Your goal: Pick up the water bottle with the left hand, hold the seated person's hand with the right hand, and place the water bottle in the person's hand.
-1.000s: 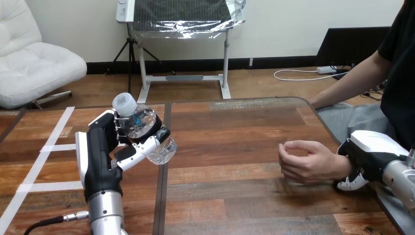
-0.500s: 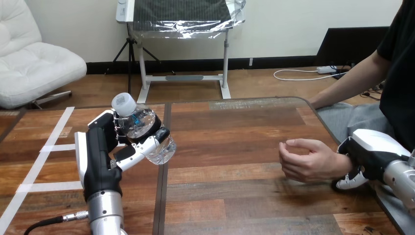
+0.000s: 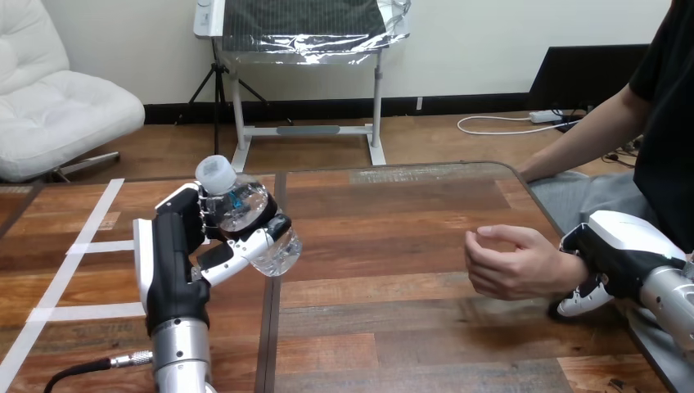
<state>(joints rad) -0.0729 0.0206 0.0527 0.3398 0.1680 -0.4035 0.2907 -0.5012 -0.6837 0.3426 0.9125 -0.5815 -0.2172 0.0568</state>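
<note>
- The left hand [image 3: 173, 260] stands upright over the left part of the bench [image 3: 393, 246], with its white-shelled back toward the left.
- Its fingers and thumb [image 3: 241, 252] are curled round the water bottle [image 3: 250, 214], which it carries clear of the bench.
- The water bottle is clear and tilted, with its white cap [image 3: 215, 173] pointing up and to the left. Its lower end sticks out to the right past the thumb.
- White tape lines [image 3: 82, 246] cross the bench to the left of this hand.
- The right hand [image 3: 610, 260] comes in from the right edge and is closed about the person's wrist [image 3: 565, 266]. Its black palm lies against the wrist and a white finger hooks beneath it.
- The person's hand [image 3: 511, 262] reaches leftward from that grasp over the right part of the bench. Its fingers are loosely curled and hold nothing.
- The water bottle and the person's hand are well apart, with bare wood between them.
</note>
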